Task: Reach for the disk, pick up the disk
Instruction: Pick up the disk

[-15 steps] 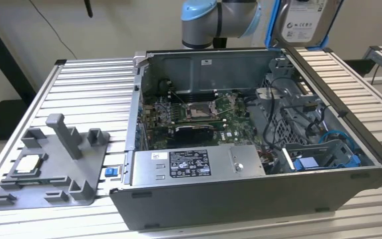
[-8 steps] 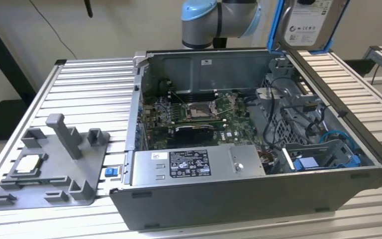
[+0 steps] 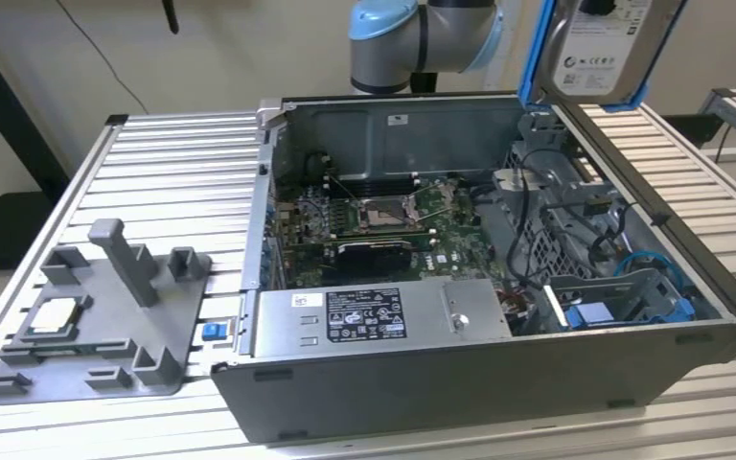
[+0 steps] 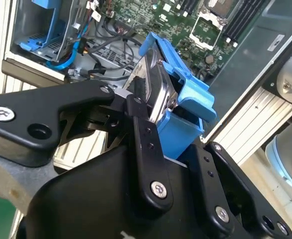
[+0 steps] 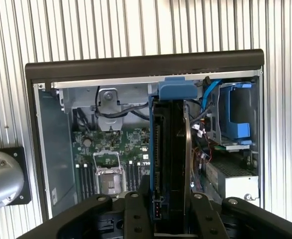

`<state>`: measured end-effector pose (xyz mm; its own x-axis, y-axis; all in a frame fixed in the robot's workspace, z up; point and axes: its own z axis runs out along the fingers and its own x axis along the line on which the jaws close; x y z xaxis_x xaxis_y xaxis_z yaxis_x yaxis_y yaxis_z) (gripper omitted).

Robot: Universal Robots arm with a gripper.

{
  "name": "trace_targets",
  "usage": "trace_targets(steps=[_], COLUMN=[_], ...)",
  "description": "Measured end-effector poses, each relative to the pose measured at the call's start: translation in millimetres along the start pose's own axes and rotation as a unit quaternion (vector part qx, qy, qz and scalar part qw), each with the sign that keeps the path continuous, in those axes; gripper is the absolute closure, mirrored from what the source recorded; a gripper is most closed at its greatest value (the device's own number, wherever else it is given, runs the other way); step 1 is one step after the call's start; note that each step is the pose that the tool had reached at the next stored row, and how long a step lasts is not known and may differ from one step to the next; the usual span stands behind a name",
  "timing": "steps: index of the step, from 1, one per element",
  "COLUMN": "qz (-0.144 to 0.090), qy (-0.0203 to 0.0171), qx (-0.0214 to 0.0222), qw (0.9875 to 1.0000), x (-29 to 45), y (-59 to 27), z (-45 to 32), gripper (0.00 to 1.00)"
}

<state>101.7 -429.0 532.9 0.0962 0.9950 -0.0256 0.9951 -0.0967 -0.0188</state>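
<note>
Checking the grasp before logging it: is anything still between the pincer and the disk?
Nothing visible is. In the second wrist view the pincer is shut on the disk, its black fingers against it. In the exterior view the disk hangs above the open computer case.

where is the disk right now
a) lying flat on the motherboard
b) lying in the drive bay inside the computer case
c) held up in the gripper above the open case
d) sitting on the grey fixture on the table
c: in the exterior view the disk hangs well above the open computer case, and in the second wrist view the gripper is closed on the disk's edge and its blue bracket.
</note>
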Motion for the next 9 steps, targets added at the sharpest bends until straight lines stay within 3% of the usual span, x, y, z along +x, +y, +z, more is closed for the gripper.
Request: trace_targets(steps=[9], qz=[0.003], qy=[0.0], qx=[0.0002], qw=[1.0], x=[-14.1], y=[1.4], z=[1.1], gripper=[1.0])
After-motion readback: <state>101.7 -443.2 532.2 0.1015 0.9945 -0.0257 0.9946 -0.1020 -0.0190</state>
